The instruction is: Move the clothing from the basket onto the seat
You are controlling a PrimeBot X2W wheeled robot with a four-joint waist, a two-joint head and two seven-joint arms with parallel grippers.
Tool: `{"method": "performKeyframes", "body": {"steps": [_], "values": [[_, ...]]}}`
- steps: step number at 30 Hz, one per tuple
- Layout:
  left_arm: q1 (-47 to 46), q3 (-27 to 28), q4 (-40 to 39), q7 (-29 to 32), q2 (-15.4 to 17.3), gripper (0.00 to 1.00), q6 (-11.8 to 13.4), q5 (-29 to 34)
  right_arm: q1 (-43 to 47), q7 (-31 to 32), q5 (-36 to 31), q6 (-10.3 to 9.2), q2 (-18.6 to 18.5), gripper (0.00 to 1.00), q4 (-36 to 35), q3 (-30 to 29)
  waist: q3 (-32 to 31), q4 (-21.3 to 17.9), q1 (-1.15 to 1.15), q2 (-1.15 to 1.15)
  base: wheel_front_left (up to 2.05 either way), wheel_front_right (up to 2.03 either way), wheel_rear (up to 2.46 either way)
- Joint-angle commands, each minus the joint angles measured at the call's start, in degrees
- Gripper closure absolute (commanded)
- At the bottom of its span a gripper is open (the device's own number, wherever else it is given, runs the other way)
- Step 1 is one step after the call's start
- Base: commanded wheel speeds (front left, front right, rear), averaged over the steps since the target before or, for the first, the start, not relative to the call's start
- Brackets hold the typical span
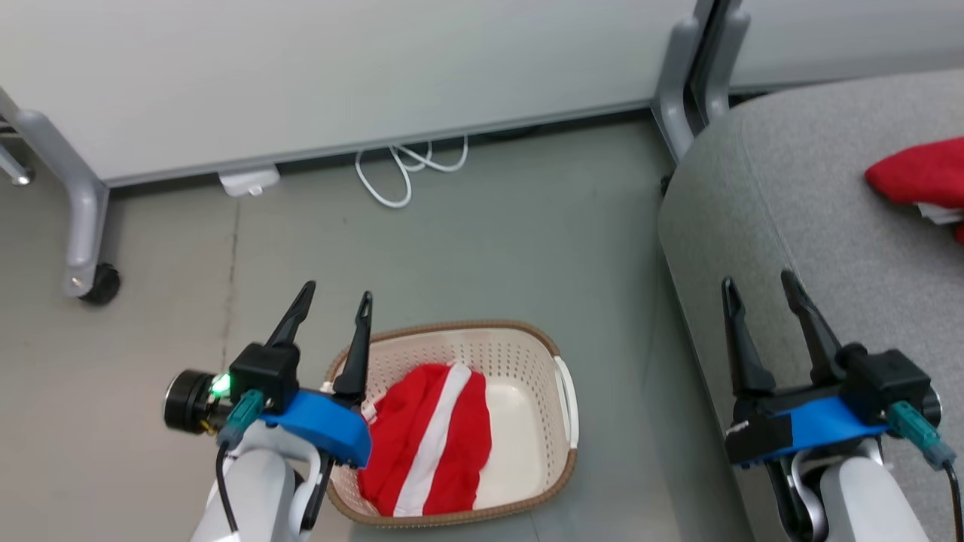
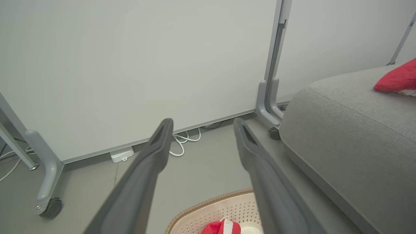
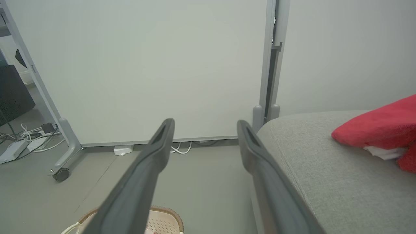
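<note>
Striped red garment [image 1: 429, 444] against left wall of laundry basket [image 1: 561, 467]; plain red garment [image 1: 919, 177] on sofa seat [image 1: 791, 203]. Left gripper [image 1: 337, 292], right gripper [image 1: 757, 280] spread, empty. Risk: snagging perforated wall, dragging basket.

Perforated plastic basket [image 1: 527, 354], soft cloth clothing [image 1: 433, 444], matt woven-fabric seat [image 1: 791, 226]
</note>
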Motion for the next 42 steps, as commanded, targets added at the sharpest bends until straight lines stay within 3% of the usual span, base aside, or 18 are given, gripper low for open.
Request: {"method": "performKeyframes", "body": {"steps": [1,13,27,42], "values": [[-1.59,-0.66,0.73,-0.16,0.62,0.00,-0.11,-0.29,-1.03,-0.20,-0.42,0.01,0.01,0.00,-0.39,0.06,3.00,-1.67,0.00,0.00,0.00,0.00,0.00],[-15.90,-13.75,17.51,-0.16,5.25,0.00,-0.12,-4.40,-9.81,-0.20,-0.49,0.01,-0.38,0.00,-2.28,1.88,15.63,-6.46,0.00,0.00,0.00,0.00,0.00],[-30.07,-28.89,34.38,-0.06,7.76,0.00,-0.11,-8.50,-18.80,-0.20,-0.41,0.01,-0.09,0.00,-5.69,3.47,29.42,-10.54,0.00,0.00,0.00,0.00,0.00],[-41.64,-39.41,44.48,4.97,9.85,0.00,-0.12,-11.59,-24.39,-0.21,0.25,0.01,0.05,0.00,-11.34,5.96,42.20,-13.79,0.00,0.00,0.00,0.00,0.00]]}}
